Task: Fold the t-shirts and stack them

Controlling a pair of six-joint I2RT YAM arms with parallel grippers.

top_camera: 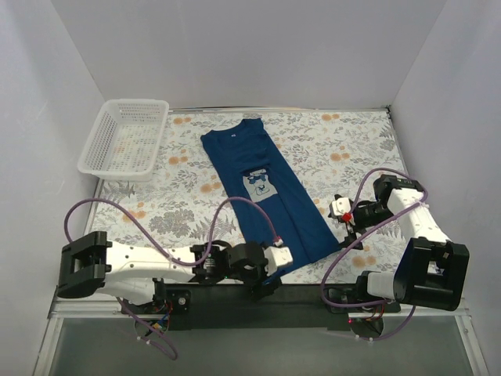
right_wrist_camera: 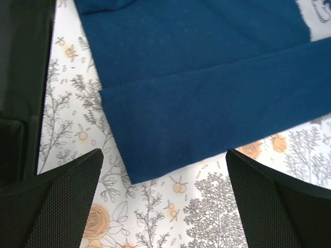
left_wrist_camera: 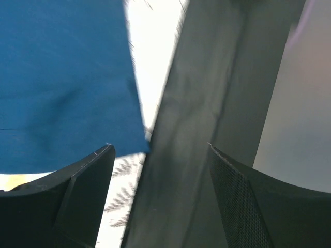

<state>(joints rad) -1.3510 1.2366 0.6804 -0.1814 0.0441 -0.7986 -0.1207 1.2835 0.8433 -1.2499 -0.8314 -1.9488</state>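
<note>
From above, the navy t-shirt (top_camera: 262, 196) lies in a long folded strip on the flowered table (top_camera: 352, 149), with my left gripper (top_camera: 283, 256) at its near hem and my right gripper (top_camera: 342, 215) just beside it. Left wrist: jaws apart, empty, at the shirt's corner. Right wrist: jaws wide, empty, above the hem.

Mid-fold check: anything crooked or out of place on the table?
The navy t-shirt, folded into a long strip, lies diagonally, its hem end near the table's front edge beside the left gripper. No damage or spill shows; the white basket sits in the far left corner.
</note>
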